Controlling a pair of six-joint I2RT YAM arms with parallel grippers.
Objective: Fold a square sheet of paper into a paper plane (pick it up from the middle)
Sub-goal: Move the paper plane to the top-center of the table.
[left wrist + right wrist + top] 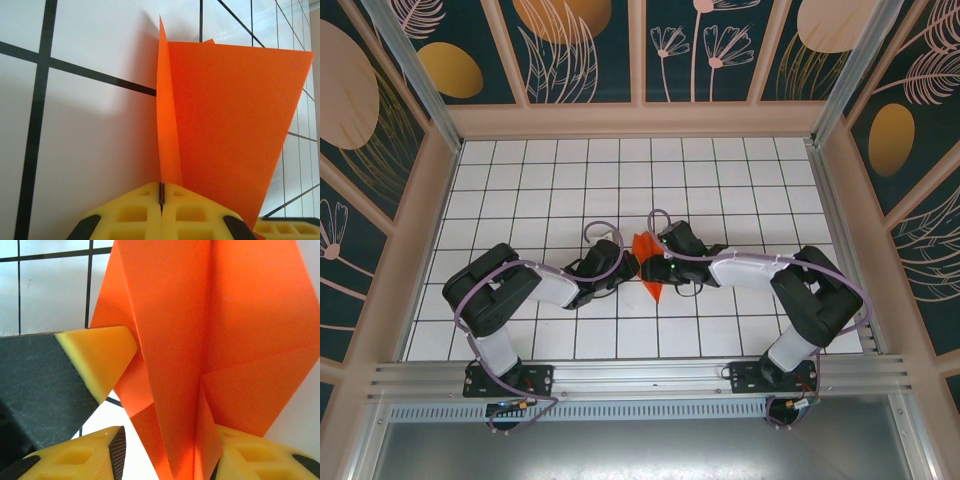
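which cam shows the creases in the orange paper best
Right wrist: the paper is close up, its creases and layered flaps plain. Left wrist shows two smooth panels pinched in the left gripper. Top external shows it as a small orange patch.

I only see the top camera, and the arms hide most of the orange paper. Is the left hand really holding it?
Observer: Yes. In the left wrist view the left hand is shut tight on the edge of the paper.
Operator: Is it lying flat?
Observer: No. It stands up from the pinch, with one thin flap seen edge-on.
Operator: What about the other one?
Observer: The right hand is open, and the creased paper runs down through its gap.
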